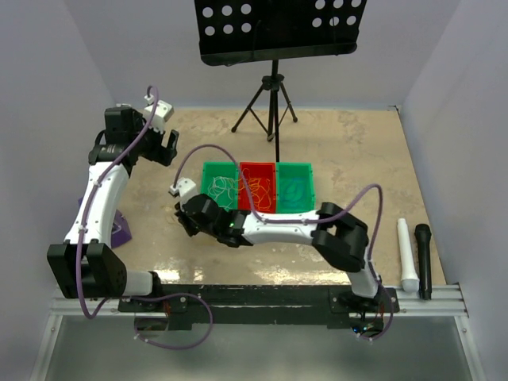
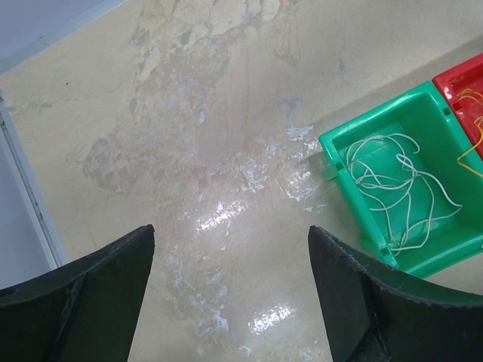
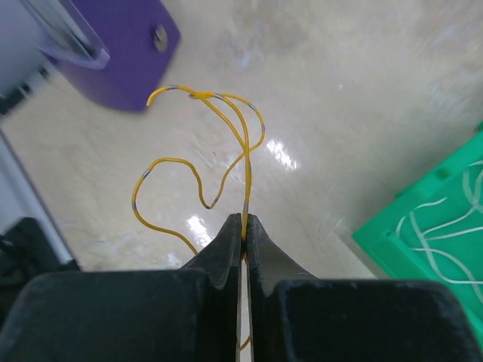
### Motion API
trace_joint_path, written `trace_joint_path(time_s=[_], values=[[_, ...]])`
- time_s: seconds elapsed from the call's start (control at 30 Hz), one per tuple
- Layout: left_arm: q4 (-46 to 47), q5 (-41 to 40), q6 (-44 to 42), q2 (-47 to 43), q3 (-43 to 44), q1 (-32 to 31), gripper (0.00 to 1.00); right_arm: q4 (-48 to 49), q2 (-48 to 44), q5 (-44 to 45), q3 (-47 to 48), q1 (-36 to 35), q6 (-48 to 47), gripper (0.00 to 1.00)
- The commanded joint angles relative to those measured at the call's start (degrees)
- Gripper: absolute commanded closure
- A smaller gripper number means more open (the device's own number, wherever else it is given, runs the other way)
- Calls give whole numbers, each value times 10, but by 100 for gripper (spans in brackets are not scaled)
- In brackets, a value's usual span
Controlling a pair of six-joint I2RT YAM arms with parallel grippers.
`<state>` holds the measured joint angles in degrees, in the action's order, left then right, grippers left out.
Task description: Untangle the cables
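Right wrist view: yellow cable pinched

Right hand is shut tight on one strand, loops free over the counter; left hand stands wide, empty. White cable lies in the green bin. Probably weightless, springy, slippery: pinch near a free end

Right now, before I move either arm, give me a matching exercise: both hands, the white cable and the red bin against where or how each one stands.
Things:
1. left hand
2. right hand
3. white cable
4. red bin

States or places:
A. shut on the yellow cable
B. middle of the row
C. open, holding nothing
D. lying in the left green bin

Pairs: 1-C, 2-A, 3-D, 4-B
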<state>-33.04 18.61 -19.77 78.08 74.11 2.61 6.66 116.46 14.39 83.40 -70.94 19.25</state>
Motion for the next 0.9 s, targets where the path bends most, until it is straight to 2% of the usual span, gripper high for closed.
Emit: trace_joint_path(time_s=[0.0, 0.17, 0.37, 0.6, 0.87], values=[[39, -17, 20, -14, -8, 6, 13, 14, -116, 47, -14, 1, -23, 100], [53, -29, 34, -17, -7, 12, 12, 6, -194, 78, -40, 32, -28, 100], [53, -23, 43, -18, -13, 14, 12, 23, -256, 62, -77, 123, -14, 100], [51, -9, 54, -18, -30, 13, 9, 81, -259, 42, -139, 209, 23, 100], [48, 5, 51, -23, -41, 13, 9, 115, -225, 46, -181, 243, 58, 100]])
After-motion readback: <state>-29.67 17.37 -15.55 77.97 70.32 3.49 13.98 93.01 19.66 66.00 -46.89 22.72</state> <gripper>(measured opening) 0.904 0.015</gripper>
